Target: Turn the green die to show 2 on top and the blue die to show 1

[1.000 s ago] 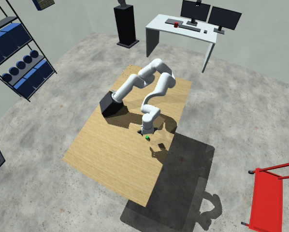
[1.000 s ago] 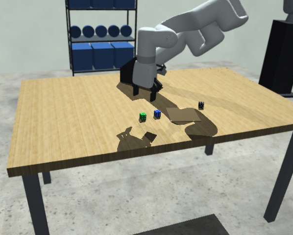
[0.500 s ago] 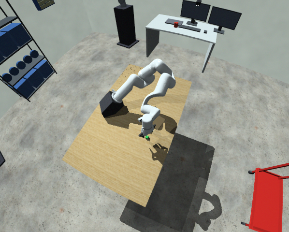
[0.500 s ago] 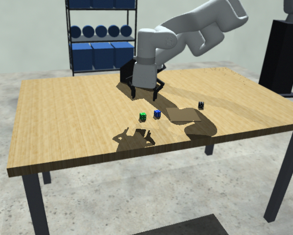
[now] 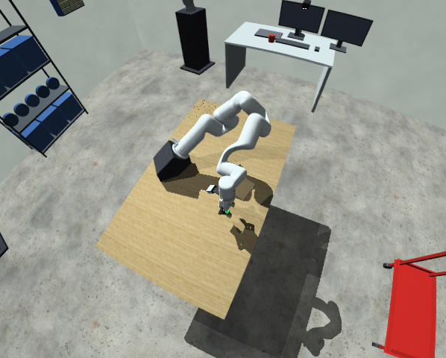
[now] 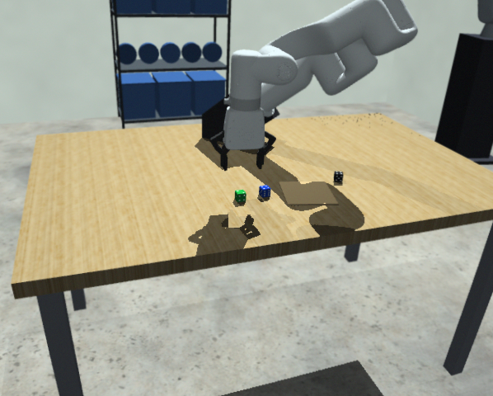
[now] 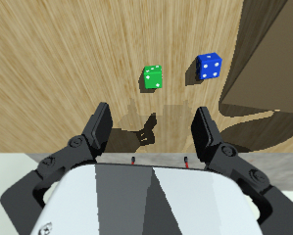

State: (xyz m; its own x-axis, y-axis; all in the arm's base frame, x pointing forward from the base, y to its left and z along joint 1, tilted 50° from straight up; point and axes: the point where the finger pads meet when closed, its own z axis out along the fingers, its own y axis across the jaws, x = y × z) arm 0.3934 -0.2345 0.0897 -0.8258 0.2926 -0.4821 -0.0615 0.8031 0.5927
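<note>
Hand (image 5: 226,211) (image 6: 242,167) (image 7: 152,115) is wide open & empty, above the worktop (image 5: 157,239) (image 6: 110,191) (image 7: 63,49). Green die (image 5: 227,212) (image 6: 240,195) (image 7: 153,78) sits off the mat (image 5: 245,189) (image 6: 308,193) (image 7: 268,69), w/ blue die (image 6: 265,190) (image 7: 209,67) nearby, btwn them. Prob. green's turn first: it should centre, square pads to opp. faces, descend w/o nudging blue, then grip low.

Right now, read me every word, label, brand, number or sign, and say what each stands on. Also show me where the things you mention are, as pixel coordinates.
No words, labels, brands or written numerals are readable; only pips.
Blue die (image 6: 264,190) (image 7: 209,67): "four pips" on its larger face in the wrist view, "one pip" adjoining.
Green die (image 5: 227,212) (image 6: 240,195) (image 7: 153,77): "two pips" on its larger face there; the rest too small.
Black die (image 6: 338,176): too small.
</note>
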